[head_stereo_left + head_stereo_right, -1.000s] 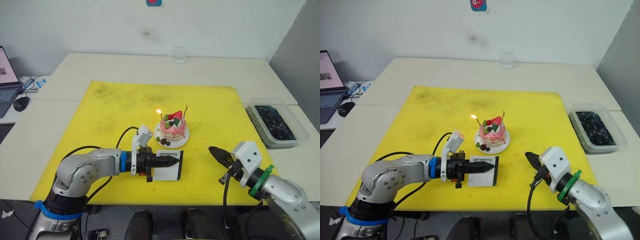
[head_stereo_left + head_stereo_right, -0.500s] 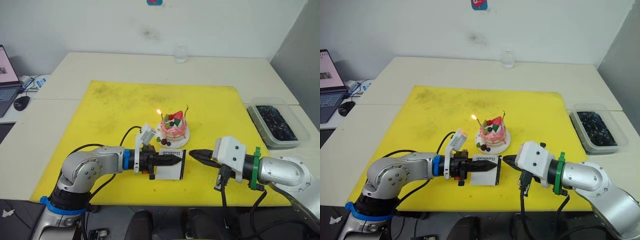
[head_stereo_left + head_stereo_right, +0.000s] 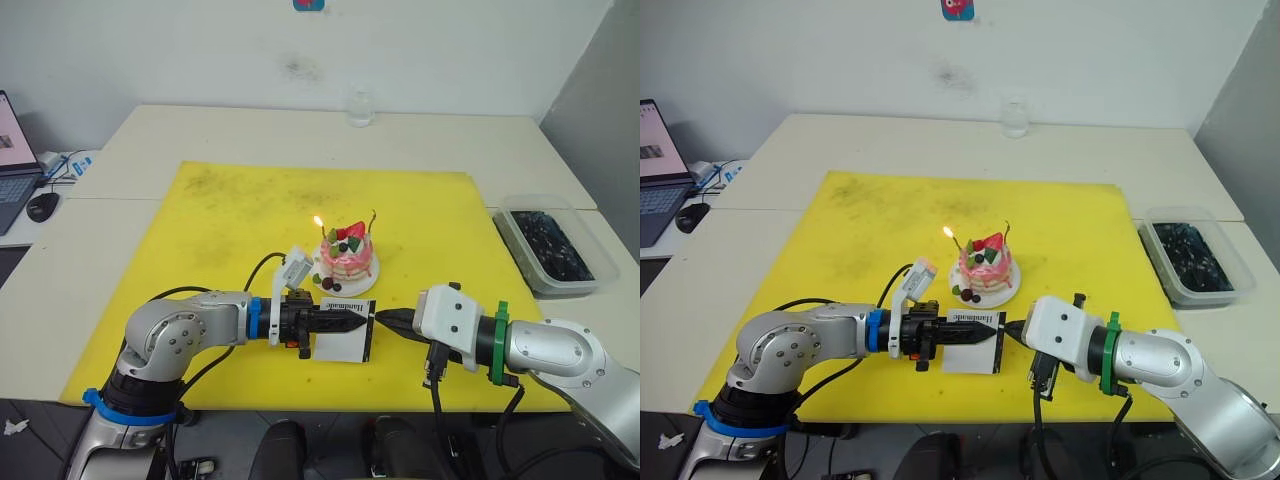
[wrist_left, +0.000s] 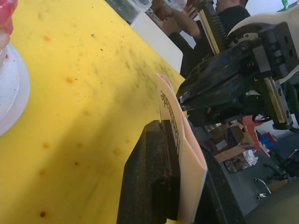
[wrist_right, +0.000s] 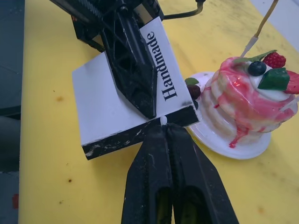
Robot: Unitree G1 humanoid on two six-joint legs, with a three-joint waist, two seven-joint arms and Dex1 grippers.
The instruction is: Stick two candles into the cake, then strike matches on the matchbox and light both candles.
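The pink-and-white cake (image 3: 347, 258) sits on its white plate (image 3: 326, 285) mid-mat. Two candles stand in it: the left candle (image 3: 320, 232) burns with a small flame, the right candle (image 3: 372, 220) shows no flame. Just in front of the cake my left gripper (image 3: 350, 322) is shut on the white matchbox (image 3: 342, 342), holding it roughly flat with the black strip (image 5: 140, 133) facing right. My right gripper (image 3: 385, 320) is shut on a match (image 5: 163, 121), whose pale head pokes out between the fingertips and touches the strip.
A yellow mat (image 3: 220, 230) covers the table's middle. A clear bin of dark contents (image 3: 553, 245) stands at the right edge, a glass (image 3: 359, 108) at the back, a laptop (image 3: 10, 160) and mouse (image 3: 43, 206) far left.
My right gripper has swung left from the mat's front right to the matchbox's black strip. The left gripper has shifted the matchbox slightly right.
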